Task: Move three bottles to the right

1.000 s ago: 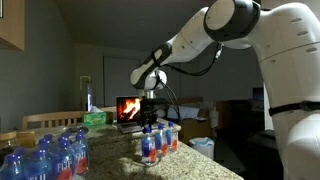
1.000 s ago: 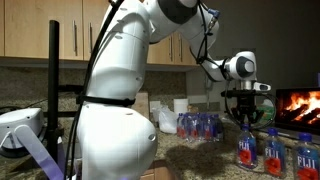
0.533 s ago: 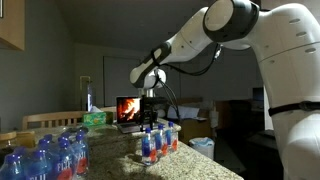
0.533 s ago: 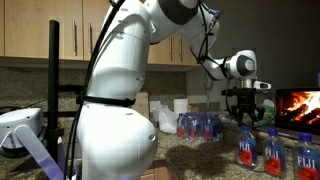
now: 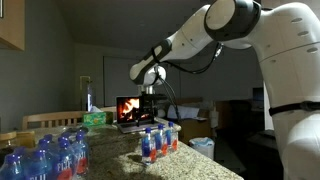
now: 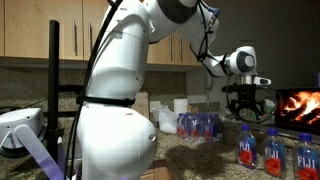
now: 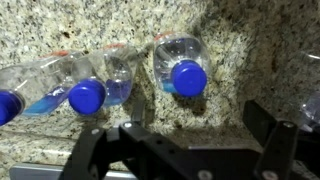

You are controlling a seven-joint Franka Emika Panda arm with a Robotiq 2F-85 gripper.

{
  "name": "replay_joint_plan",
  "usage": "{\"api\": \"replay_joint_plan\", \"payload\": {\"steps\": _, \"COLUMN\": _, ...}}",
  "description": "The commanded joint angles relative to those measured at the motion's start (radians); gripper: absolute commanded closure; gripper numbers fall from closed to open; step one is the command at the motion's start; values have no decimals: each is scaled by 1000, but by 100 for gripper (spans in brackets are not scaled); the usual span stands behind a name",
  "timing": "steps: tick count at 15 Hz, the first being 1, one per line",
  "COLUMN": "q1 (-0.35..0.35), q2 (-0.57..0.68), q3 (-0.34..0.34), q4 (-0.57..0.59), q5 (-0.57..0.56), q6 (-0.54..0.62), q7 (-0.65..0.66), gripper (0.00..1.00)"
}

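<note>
Three small clear bottles with red-and-blue labels stand in a row on the granite counter (image 5: 190, 160). In both exterior views they show as one tight group (image 5: 158, 143) or as a spread row, the nearest to the arm (image 6: 245, 150), the middle one (image 6: 272, 152) and the outer one (image 6: 305, 155). My gripper (image 5: 150, 108) (image 6: 247, 100) hangs open just above the row, holding nothing. In the wrist view I look down on blue caps, one bottle (image 7: 185, 72) beyond the jaws, another (image 7: 95, 90) to its left. The gripper (image 7: 180, 145) has its fingers (image 7: 268, 140) wide apart over bare granite.
A large cluster of identical bottles (image 5: 45, 155) (image 6: 200, 126) stands farther along the counter. A screen showing a fire (image 5: 128, 108) (image 6: 298, 105) sits behind the row. A green box (image 5: 94, 118) and cartons (image 6: 160, 108) stand at the back. The counter edge (image 5: 215, 158) is close to the row.
The jaws opened and let go of the bottle they were round. The gripper then rose a little, leaving that bottle upright in the row.
</note>
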Motion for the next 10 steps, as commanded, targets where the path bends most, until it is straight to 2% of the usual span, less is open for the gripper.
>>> {"api": "replay_joint_plan", "payload": {"steps": 1, "q1": -15, "q2": -141, "q3": 8, "q4": -61, "q5": 33, "q6": -42, "q7": -44, "gripper": 0}}
{"api": "replay_joint_plan", "payload": {"steps": 6, "q1": 4, "q2": -390, "q3": 21, "q4": -197, "q5": -10, "q6": -84, "q7": 31, "gripper": 0}}
{"api": "replay_joint_plan", "payload": {"steps": 10, "q1": -3, "q2": -580, "q3": 95, "q4": -364, "q5": -5, "q6": -146, "q7": 307, "gripper": 0}}
